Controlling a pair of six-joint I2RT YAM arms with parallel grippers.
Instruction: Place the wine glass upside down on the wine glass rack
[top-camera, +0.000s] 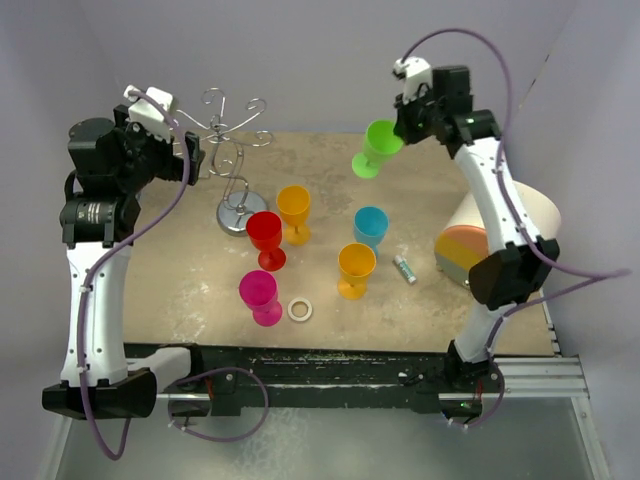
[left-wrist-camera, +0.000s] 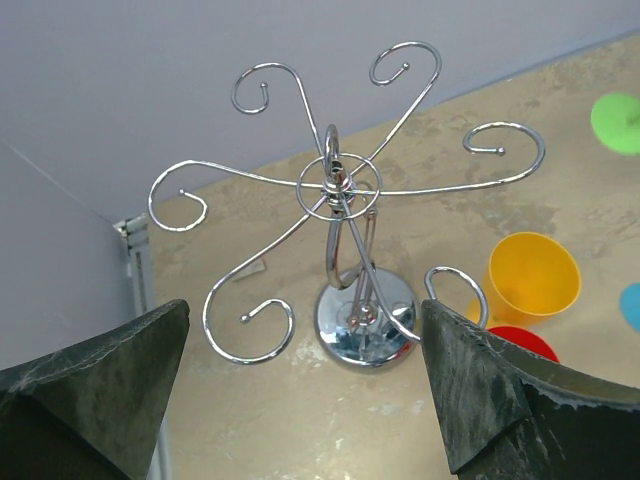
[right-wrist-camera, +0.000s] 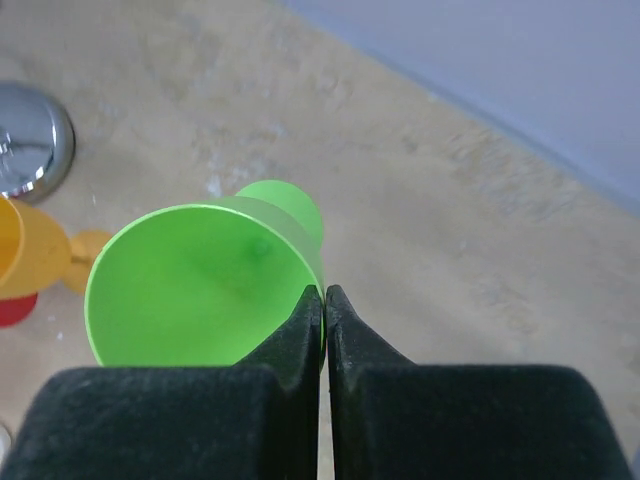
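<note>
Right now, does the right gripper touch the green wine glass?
Touching. The right wrist view shows the right gripper closed on the rim of the green wine glass.

I get bright, even light, soft shadows on the tabletop (top-camera: 330, 170); the wine glass rack (left-wrist-camera: 338, 185) glints at its base; my right hand looks dark and blurred.

Both arms raised high and bent forward, left pincer (left-wrist-camera: 305, 305) spread wide, right pincer (right-wrist-camera: 325, 298) pinched tight.
</note>
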